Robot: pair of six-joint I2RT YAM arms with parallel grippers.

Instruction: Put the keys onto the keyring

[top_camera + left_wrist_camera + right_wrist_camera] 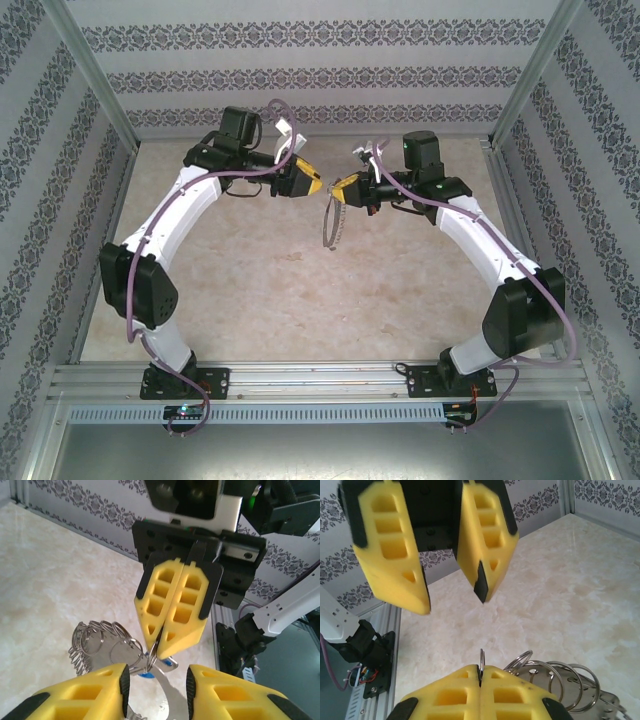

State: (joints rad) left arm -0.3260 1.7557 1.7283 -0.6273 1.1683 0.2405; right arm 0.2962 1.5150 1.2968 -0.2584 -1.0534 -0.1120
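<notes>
right gripper is clamped fully shut on a small split ring on the large thin silvery metal keyring, pinching the wire right at its fingertips. The loop hangs below those jaws, off the beige marble-look tabletop. left gripper faces it tip to tip, jaws partway open with a clear gap, nothing held that I can see.

Left wrist view: the tiny key with the bright blue plastic head sits just under the right jaws' tips, in line with the gap between the left jaws and near their tips. Can't tell if the left pads touch it; looks like not. A bunch of small silvery split rings hangs just beside the right jaws' tips, off to one side of the left jaws' gap. It looks hooked to the same loop, can't confirm.

My read: the step in hand is a left pinch on the blue key, right next to the right jaws' hold. To do it well I'd:
- hold the right clamp dead steady, since that loop looks free to swing
- centre the blue head between the left pads before squeezing; take the head, not the blade
- avoid the split rings, easy to trap one in the pinch
- mind the right fingertips, the two sets of tips are very near each other
- close slowly and check the head sits flat between the pads

Risk: the key is tiny and could twist or pop out of the pinch.
</notes>
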